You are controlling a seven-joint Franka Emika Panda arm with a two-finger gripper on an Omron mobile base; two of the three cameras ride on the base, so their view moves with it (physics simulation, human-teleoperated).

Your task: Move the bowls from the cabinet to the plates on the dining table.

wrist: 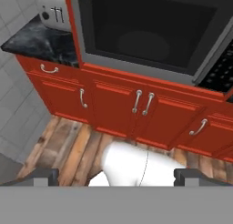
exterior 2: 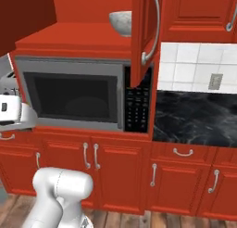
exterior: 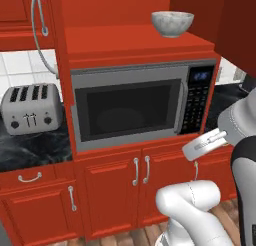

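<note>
Left base view: the white marbled bowl (exterior: 172, 23) sits on the open cabinet's (exterior: 135, 42) red shelf above the microwave (exterior: 142, 105). Right base view: the bowl (exterior 2: 121, 22) shows partly behind the cabinet door (exterior 2: 143, 37). Hand view: the jaws stand released, wide apart, grasping nothing, over lower doors (wrist: 136, 111).

One white grey-marbled bowl (exterior: 172, 23) sits on the red cabinet shelf (exterior: 135, 44) above one silver microwave (exterior: 142, 102). One silver four-slot toaster (exterior: 31, 109) stands on the black marble counter (exterior: 30, 150). One wall outlet (exterior 2: 215, 81) shows on the white tiles. Two open cabinet doors (exterior 2: 144, 37) are visible.
</note>
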